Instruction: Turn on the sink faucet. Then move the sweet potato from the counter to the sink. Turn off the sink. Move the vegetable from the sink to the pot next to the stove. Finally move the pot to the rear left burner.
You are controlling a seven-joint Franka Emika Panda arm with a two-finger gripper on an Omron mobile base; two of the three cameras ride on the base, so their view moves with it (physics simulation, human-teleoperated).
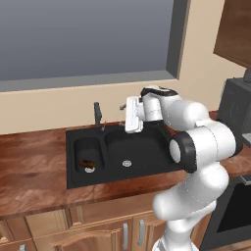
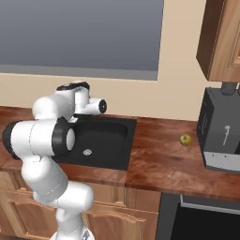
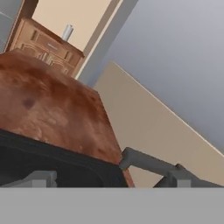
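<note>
Two gripper (image 1: 123, 113) fingertips stand apart beside one faucet (image 1: 98, 116); one sweet potato (image 1: 88, 163) lies in the sink (image 1: 147, 147).

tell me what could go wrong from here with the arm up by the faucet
The open gripper hovers beside the faucet; coming in slightly off, it could push the lever wrongly or slide past it. The sweet potato already lies in the sink's small left basin, so a low sweep might knock it.
</note>
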